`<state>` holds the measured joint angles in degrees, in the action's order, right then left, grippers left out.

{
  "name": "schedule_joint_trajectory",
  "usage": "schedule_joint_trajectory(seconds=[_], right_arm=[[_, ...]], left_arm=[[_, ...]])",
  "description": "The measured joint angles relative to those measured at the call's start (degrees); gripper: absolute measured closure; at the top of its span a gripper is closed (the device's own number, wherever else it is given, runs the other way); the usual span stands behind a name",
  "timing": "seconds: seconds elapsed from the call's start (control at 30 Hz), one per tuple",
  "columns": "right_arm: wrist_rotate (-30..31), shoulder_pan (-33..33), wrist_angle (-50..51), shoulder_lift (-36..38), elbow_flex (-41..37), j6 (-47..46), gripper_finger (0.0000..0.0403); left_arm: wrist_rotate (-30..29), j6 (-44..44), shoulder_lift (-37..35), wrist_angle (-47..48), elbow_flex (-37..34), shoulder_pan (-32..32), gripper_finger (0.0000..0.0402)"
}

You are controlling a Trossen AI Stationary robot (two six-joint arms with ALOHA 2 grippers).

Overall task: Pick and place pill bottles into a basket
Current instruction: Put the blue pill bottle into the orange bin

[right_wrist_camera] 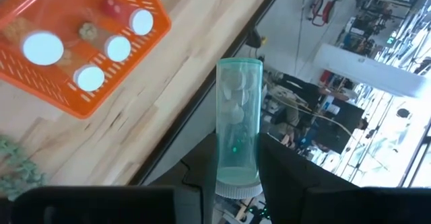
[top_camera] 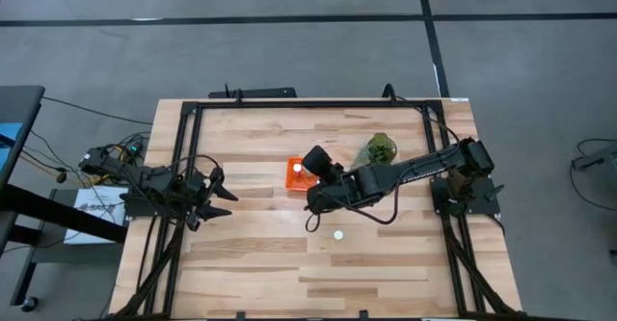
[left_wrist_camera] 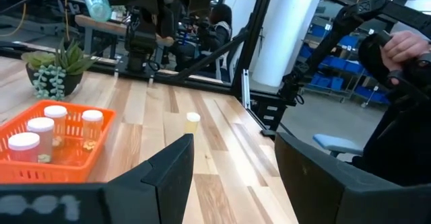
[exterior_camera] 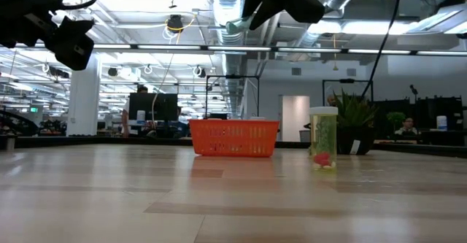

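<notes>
High view: straight down over the whole table [top_camera: 318, 263]. Low view: level with the tabletop, facing across toward the room behind. Left wrist view: low over the wood, looking across the table past its own fingers. Right wrist view: from above, tilted down. Shared by all four: the basket [top_camera: 298, 175] [exterior_camera: 233, 138] [left_wrist_camera: 57, 153] [right_wrist_camera: 74, 62].

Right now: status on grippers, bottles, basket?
Right gripper shut on pill bottle near basket. Left gripper open, idle at left edge. One bottle left on table. Path clear.
</notes>
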<state>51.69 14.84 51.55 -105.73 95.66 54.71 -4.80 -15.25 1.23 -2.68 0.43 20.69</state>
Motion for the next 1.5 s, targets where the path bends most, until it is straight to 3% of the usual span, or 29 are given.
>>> schedule_joint_trajectory(seconds=[0.17,0.23,0.5,0.57,0.87,1.07,1.3,1.5], right_arm=[[-0.09,-0.37,-0.93,0.0,-0.02,1.3,0.0315],[-0.08,-0.73,-1.11,0.0,-0.02,2.01,0.0315],[-0.24,-1.52,-1.74,0.0,-0.02,5.85,0.0315],[-0.79,-1.5,-3.3,-0.04,-0.02,7.14,0.0315],[-3.95,0.51,-14.78,-0.55,-0.37,15.64,0.0315],[-6.4,2.72,-24.61,-2.62,-0.32,21.7,0.0315],[-6.82,3.13,-27.36,-5.39,-0.3,22.86,0.0315],[-8.52,3.18,-31.53,-5.4,-0.26,23.35,0.0315]], left_arm=[[-1.04,4.27,0.0,-0.45,0.0,0.0,0.0204],[-4.02,5.13,0.0,-0.57,0.21,0.0,0.0204],[-16.54,-9.09,0.0,-1.51,0.52,-1.07,0.0204],[-16.66,-11.66,0.0,-1.87,0.52,-2.76,0.0204],[0.41,-26.27,2.02,-5.45,0.28,-12.93,0.0204],[5.81,-32.89,7.44,-14.3,0.26,-16.19,0.0204],[6.64,-36.56,20.68,-24.76,1.66,-16.26,0.0204],[11.13,-39.01,36.46,-37.02,4.88,-16.31,0.0204]])
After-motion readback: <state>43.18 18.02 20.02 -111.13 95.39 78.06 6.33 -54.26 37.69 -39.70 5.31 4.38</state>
